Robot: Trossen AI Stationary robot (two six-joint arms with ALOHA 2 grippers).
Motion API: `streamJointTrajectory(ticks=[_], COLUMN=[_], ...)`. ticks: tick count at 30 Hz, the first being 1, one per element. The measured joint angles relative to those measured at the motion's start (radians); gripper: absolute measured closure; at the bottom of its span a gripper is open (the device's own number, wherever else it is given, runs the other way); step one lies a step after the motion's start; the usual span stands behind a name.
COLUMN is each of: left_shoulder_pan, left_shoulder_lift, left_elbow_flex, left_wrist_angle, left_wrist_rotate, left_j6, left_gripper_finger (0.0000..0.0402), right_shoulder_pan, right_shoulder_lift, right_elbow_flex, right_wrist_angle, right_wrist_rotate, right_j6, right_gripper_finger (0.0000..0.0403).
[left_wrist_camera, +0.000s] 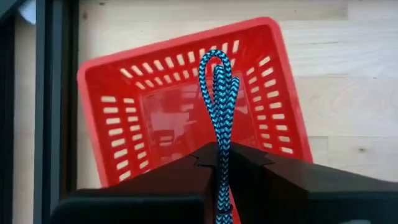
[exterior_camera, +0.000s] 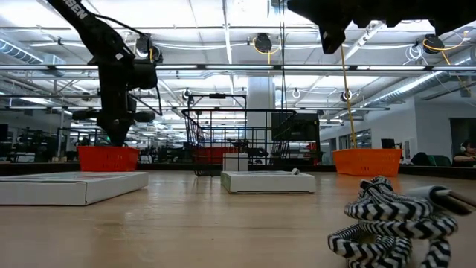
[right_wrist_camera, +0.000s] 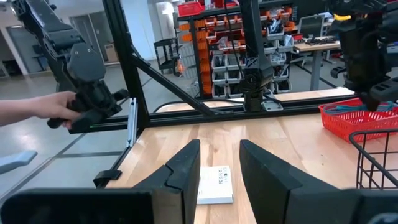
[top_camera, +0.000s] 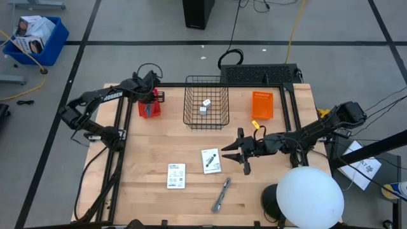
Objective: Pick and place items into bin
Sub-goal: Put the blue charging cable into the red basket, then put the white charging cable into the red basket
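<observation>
My left gripper (top_camera: 151,97) hangs over the red bin (top_camera: 149,107) at the table's far left, shut on a teal-and-black braided cord (left_wrist_camera: 217,81). My right gripper (top_camera: 236,154) hovers open near the table's middle, just right of a white printed packet (top_camera: 211,160), which lies flat ahead of its fingers (right_wrist_camera: 214,185). A second packet (top_camera: 176,175) lies flat nearer the front. A grey stick-like item (top_camera: 221,194) rests near the front edge. In the low view it shows as a black-and-white braided cord (exterior_camera: 394,223). Two white cubes (top_camera: 205,105) sit in the black wire basket (top_camera: 206,117). My left gripper pinches the teal cord between its two fingers (left_wrist_camera: 180,180), pointing down from above. The cord is doubled, and its folded loop end (left_wrist_camera: 214,62) sticks out past the fingertips, lifted clear over the red bin's inside (left_wrist_camera: 168,118).
An orange bin (top_camera: 262,105) stands at the far right of the table. A large white round object (top_camera: 310,194) covers the near right corner. Black frame rails (top_camera: 117,159) run along the table's sides. A person's hand (right_wrist_camera: 37,109) holds a device beyond the table.
</observation>
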Motion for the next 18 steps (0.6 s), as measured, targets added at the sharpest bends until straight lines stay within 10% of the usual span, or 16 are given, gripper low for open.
streamJointTrajectory(ticks=[7, 18], left_shoulder_pan=[-0.001, -0.001], left_shoulder_lift=[0.000, 0.000], left_elbow_flex=[0.000, 0.000], left_wrist_angle=[0.002, 0.005], left_wrist_rotate=[-0.011, -0.045], left_j6=[-0.006, 0.035], left_gripper_finger=[0.0381, 0.0260], right_shoulder_pan=[0.000, 0.000], right_shoulder_lift=[0.000, 0.000], right_elbow_flex=[0.000, 0.000], right_wrist_angle=[-0.001, -0.007], right_wrist_rotate=[0.000, 0.001], right_j6=[0.000, 0.003], right_gripper_finger=[0.0298, 0.0298])
